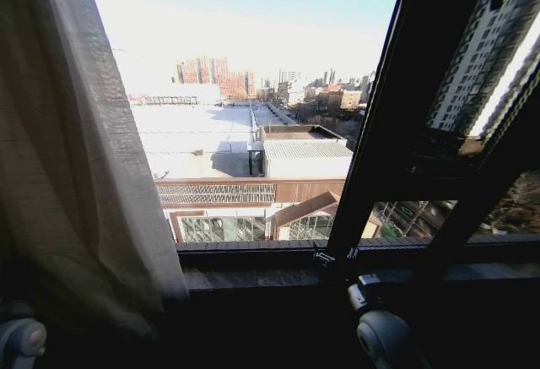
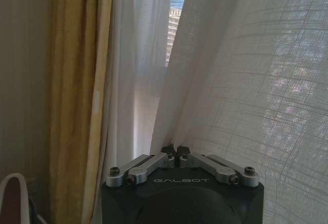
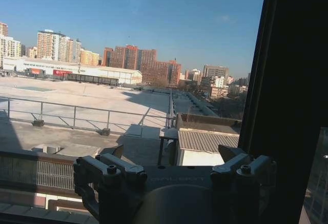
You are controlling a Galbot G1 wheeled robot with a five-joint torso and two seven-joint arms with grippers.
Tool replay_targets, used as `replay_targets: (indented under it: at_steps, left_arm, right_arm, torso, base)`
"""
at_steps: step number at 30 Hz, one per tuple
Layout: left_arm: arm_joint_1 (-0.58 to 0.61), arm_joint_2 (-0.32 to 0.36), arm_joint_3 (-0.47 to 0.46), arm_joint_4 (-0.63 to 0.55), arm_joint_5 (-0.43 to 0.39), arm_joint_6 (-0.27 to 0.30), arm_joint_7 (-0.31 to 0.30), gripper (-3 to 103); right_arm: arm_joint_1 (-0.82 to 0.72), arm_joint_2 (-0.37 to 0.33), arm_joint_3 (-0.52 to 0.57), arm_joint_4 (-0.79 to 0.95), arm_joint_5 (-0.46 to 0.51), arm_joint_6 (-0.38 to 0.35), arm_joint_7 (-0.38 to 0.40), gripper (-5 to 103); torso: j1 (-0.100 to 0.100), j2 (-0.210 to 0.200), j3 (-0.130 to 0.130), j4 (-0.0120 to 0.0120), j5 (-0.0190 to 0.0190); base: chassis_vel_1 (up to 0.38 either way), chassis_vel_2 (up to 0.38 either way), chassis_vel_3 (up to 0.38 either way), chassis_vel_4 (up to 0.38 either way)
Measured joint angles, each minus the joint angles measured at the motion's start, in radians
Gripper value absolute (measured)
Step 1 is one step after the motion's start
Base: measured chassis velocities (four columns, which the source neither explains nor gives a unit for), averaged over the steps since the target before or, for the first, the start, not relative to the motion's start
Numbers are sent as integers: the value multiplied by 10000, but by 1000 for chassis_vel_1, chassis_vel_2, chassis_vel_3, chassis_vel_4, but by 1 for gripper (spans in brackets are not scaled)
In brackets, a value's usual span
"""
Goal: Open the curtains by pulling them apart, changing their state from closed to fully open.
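A sheer white pleated curtain [image 1: 76,158] hangs bunched along the left side of the window. Up close, its woven fabric [image 2: 246,80] drapes right in front of my left gripper [image 2: 176,151], whose fingertips are pressed together on a fold of it. My left arm [image 1: 18,339] sits low beside the curtain's bottom edge. Facing the bare glass, my right gripper [image 3: 171,157] is open with nothing between its fingers. My right arm [image 1: 384,335] is low, just below the sill near the dark window frame.
A heavy yellow drape [image 2: 77,96] hangs beside the sheer fabric against the wall. A dark slanted window frame bar [image 1: 380,124] and the sill [image 1: 253,255] stand close ahead. Rooftops and city buildings lie beyond the glass.
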Motion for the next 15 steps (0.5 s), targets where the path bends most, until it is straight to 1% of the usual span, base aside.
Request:
replay_targets:
  at_steps: [1,3,4,6,7,8,10,12,13,15]
  left_arm:
    - [-55,104,-153,237,67,-94,-157,0]
    - [-98,184,-266,432,156,-170,-265,0]
    - [-111,264,-343,611,347,-229,-310,0]
    - [-5,300,-325,580,606,-219,-135,0]
    - [107,248,-232,388,724,-187,187,0]
    - [107,248,-232,388,724,-187,187,0]
    - [382,18,-14,-135,1005,-127,1238,-1]
    - [677,-217,205,-597,1243,-126,2269,10]
    - [677,-217,205,-597,1243,-126,2269,10]
    - [1059,-622,541,-1190,1588,-186,3568,20]
  right_arm:
    - [6,0,-22,-21,1,2,-4,100]
    - [11,2,-48,-45,1,5,-6,100]
    - [17,16,-80,-83,1,14,-11,100]
    - [21,64,-124,-164,-9,45,-17,100]
    - [23,85,-148,-202,-16,64,-19,100]
    - [23,85,-148,-202,-16,64,-19,100]
    - [48,115,-203,-290,-64,116,-23,100]
    - [115,133,-244,-371,-108,136,-26,100]
    - [115,133,-244,-371,-108,136,-26,100]
    - [225,160,-277,-479,-142,144,-25,100]
  torso:
    - [0,1,0,1,-1]
    - [0,0,0,1,0]
    - [0,1,0,1,-2]
    - [0,0,0,2,-2]
    - [0,0,0,2,-1]
    - [0,0,0,2,-1]
    - [0,0,0,-1,-2]
    - [0,0,0,-3,1]
    - [0,0,0,-3,1]
    - [0,0,1,-1,3]
  base:
    - [0,0,0,0]
    - [0,0,0,0]
    - [0,0,0,0]
    - [0,0,0,0]
    - [0,0,0,0]
    - [0,0,0,0]
    - [0,0,0,0]
    - [0,0,0,0]
    - [0,0,0,0]
    - [0,0,0,0]
